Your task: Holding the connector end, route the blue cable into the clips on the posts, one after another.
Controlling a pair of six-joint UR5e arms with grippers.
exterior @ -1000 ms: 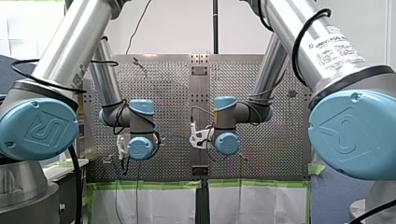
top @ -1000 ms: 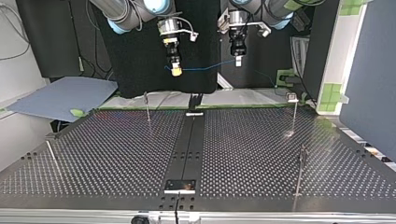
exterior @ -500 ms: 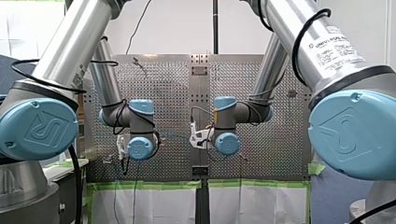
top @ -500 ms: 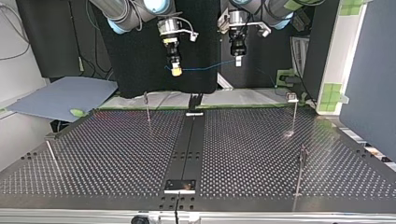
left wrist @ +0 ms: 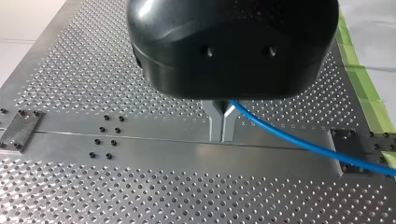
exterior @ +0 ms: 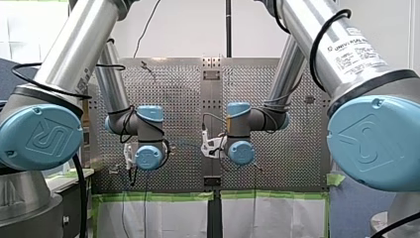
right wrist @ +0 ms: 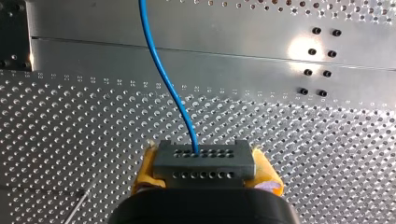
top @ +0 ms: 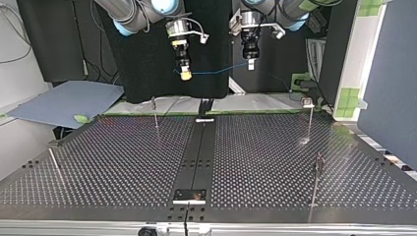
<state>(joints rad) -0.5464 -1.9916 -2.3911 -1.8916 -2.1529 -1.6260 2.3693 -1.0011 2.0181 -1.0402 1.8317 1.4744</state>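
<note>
Top view: the right claw (top: 185, 74) was seen hanging from the arm at the view's left, above the far edge of the counter (top: 123, 162). Its yellow pads were clenched on the connector (top: 185, 70). From there the blue cable (top: 216, 71) was stretched in the air, in a shallow sag, across to the left claw (top: 251, 64) at the view's right. Both claws and the cable between them were held well above the perforated plate. Thin posts (top: 155, 113) were stood on the counter: one at the far left, another post (top: 310, 120) at the far right with a small clip at its top, a third post (top: 316, 179) nearer at the right, and a leaning fourth post (top: 55, 166) nearer at the left. The cable was kept well apart from all of them.

From the right wrist view, the grey connector (right wrist: 204, 164) was shown gripped between the yellow pads (right wrist: 148, 170) of the right claw (right wrist: 205, 158), with the blue cable (right wrist: 163, 79) led out of its top face and away over the counter (right wrist: 70, 121).

From the left wrist view, the metal fingers (left wrist: 215, 125) of the left claw (left wrist: 222, 135) were seen pressed together on the blue cable (left wrist: 299, 142), which was run out sideways from between them, over the counter (left wrist: 140, 186)
</note>
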